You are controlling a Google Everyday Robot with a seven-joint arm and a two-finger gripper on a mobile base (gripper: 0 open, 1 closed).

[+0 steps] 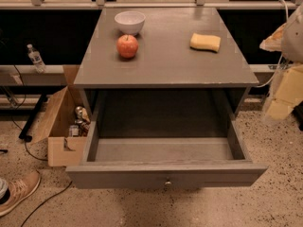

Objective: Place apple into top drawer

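Note:
The apple (127,46), red-orange and round, sits on the grey cabinet top (165,65) at the left, just in front of a white bowl. The top drawer (163,150) is pulled out wide toward me; its inside is bare and its small round knob (167,182) shows at the middle of the front panel. My gripper (280,96) is a pale shape at the right edge of the view, beside the cabinet's right side, far from the apple and with nothing visibly in it.
A white bowl (129,21) and a yellow sponge (205,42) lie on the cabinet top. An open cardboard box (59,126) with cans stands on the floor at the left. A water bottle (35,58), cables and a shoe (19,193) are further left.

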